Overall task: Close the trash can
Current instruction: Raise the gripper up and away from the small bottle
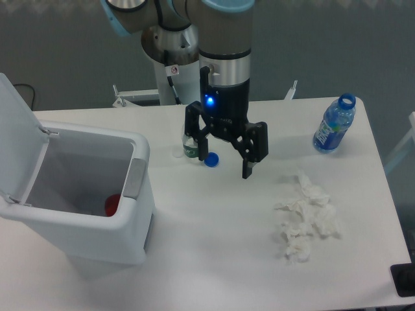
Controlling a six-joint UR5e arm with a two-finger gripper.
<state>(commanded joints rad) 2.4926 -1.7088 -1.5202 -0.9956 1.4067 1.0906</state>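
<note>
Your gripper (219, 162) hangs over the middle of the table (214, 259), its two black fingers spread wide apart with nothing between them. The left finger's tip is hard to pick out, because it overlaps a small bottle (190, 149) standing just behind it; you see only a slice of that bottle, with a green band low on it. A blue cap (211, 159) lies on the table just right of that bottle, between the fingers as the camera sees it, though you cannot tell whether the fingers are level with it or above it.

The trash can (97, 220) sits at the near left of the table, well apart from the gripper. Its lid (18, 146) stands open, tilted up and back on the left side, and the frame's left edge cuts part of it off. A grey strip (135, 178) runs along the right rim. Inside, you can make out something red (112, 205) at the bottom, partly hidden by the wall; what it is you cannot tell.

At the far right stands a capped blue-labelled bottle (334, 124). Crumpled white tissues (305, 217) lie near right. The arm's upper part is cut off at the top.
</note>
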